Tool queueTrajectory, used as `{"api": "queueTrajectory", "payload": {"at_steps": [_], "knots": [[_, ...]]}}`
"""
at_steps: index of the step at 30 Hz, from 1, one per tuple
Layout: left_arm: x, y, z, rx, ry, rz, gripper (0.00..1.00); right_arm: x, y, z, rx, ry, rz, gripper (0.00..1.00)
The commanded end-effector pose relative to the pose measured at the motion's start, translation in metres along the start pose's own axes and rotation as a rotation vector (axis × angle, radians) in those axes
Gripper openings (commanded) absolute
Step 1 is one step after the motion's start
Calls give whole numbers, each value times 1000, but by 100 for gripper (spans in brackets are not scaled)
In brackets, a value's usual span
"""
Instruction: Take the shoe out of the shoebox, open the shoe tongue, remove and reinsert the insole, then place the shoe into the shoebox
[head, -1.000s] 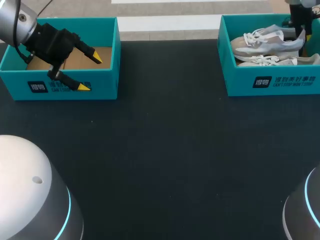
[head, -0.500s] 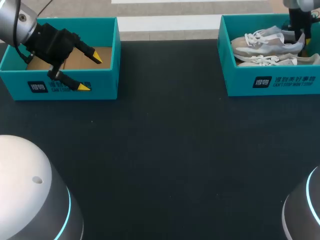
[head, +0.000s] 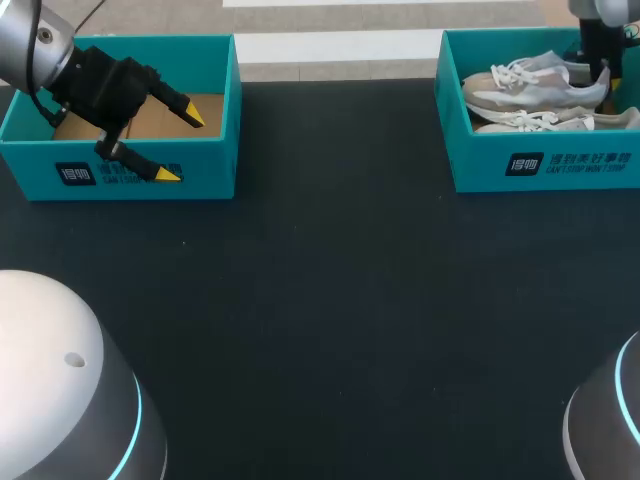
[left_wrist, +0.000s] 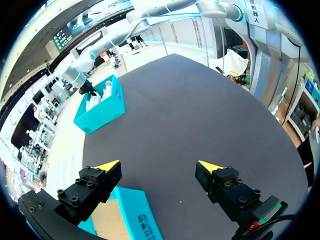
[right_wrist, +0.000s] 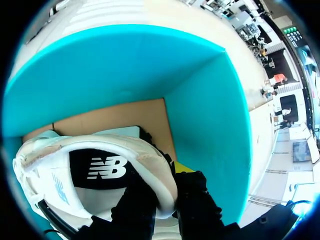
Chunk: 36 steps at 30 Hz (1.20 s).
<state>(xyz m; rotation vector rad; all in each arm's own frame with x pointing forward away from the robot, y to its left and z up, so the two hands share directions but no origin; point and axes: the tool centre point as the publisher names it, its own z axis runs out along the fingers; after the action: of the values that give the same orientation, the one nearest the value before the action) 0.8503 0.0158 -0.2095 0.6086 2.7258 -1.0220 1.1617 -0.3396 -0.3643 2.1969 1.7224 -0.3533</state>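
Two pale sneakers lie in the teal shoebox (head: 540, 165) at the far right. My right gripper (head: 600, 74) is at the heel of the upper shoe (head: 530, 85), which sits a little raised over the lower shoe (head: 560, 122). In the right wrist view the right gripper (right_wrist: 167, 195) is shut on the shoe's (right_wrist: 100, 160) heel collar, one finger inside and one outside, within the box's teal walls (right_wrist: 150, 65). My left gripper (head: 181, 146) hangs open over the front wall of the left teal box (head: 235, 120), with nothing between its fingers (left_wrist: 160, 167).
The left box (left_wrist: 137, 215) shows a bare cardboard floor. The right shoebox (left_wrist: 100, 102) appears far across the dark table (head: 320, 300) in the left wrist view. Two rounded white robot housings (head: 60, 400) fill the near corners.
The upper shoe's heel has come down slightly in the right box with my right gripper. The left arm has not moved.
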Motion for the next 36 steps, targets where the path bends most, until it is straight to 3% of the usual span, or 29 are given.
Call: {"api": "queueTrajectory", "payload": {"at_steps": [1,2,4,10,36], "knots": [[1,-1,0,-4,-1,0,100,3,3,8,-1,3,-1,0],[1,-1,0,-4,-1,0,100,3,3,8,-3,3,-1,0],[1,-1,0,-4,-1,0,100,3,4,8,-10,9,3,12],[1,-1,0,-4,-1,0,100,3,5,7,-19,20,2,14],[1,-1,0,-4,-1,0,100,4,6,3,-43,58,-2,45]]}}
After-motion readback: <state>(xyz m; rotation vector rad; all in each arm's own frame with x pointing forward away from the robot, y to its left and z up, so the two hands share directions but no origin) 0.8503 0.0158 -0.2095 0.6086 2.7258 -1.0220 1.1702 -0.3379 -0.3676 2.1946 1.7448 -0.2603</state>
